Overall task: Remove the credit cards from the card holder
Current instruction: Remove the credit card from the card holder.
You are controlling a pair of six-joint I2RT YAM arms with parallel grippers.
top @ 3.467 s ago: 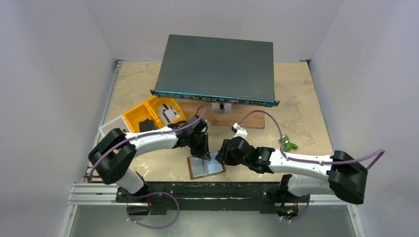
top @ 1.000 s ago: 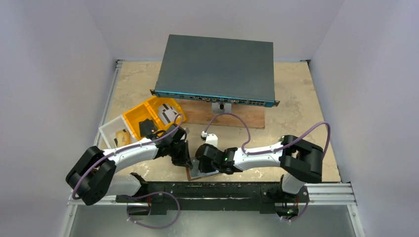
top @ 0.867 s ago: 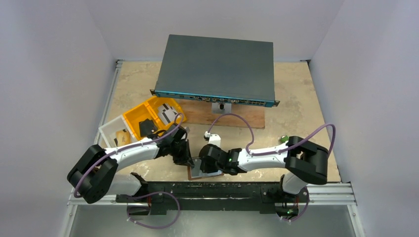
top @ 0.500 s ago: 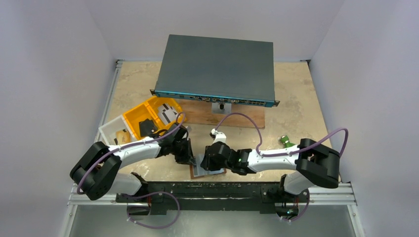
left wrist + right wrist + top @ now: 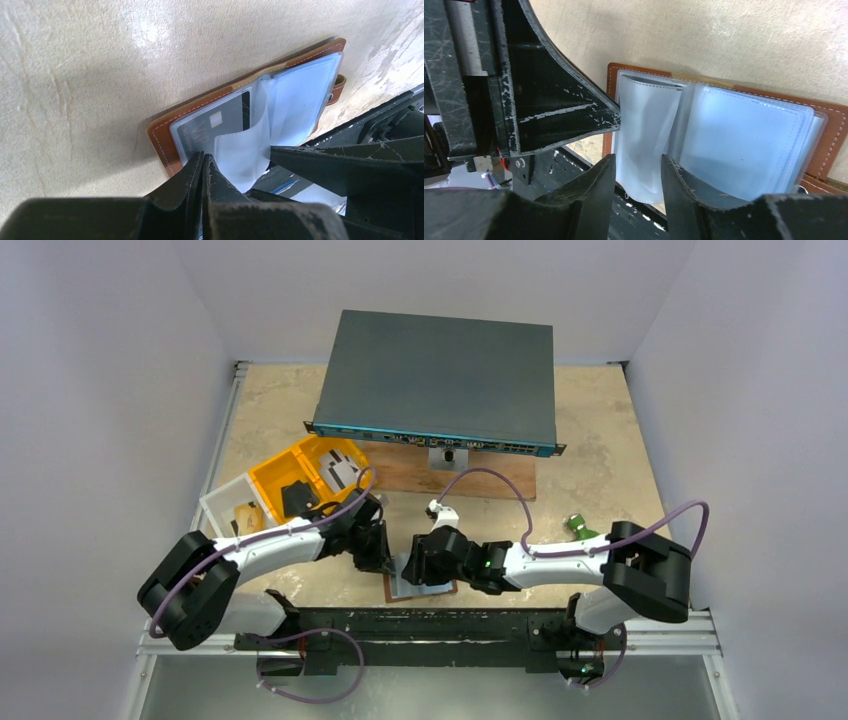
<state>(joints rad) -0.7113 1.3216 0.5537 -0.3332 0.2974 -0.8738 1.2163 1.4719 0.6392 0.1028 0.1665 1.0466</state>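
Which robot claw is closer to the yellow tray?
Left. The left gripper sits at the left edge of the card holder, on the side towards the yellow tray. The right gripper is over the holder, farther right from the tray.

Plain pale lilac walls (image 5: 110, 390) around a mottled beige tabletop (image 5: 610, 460)
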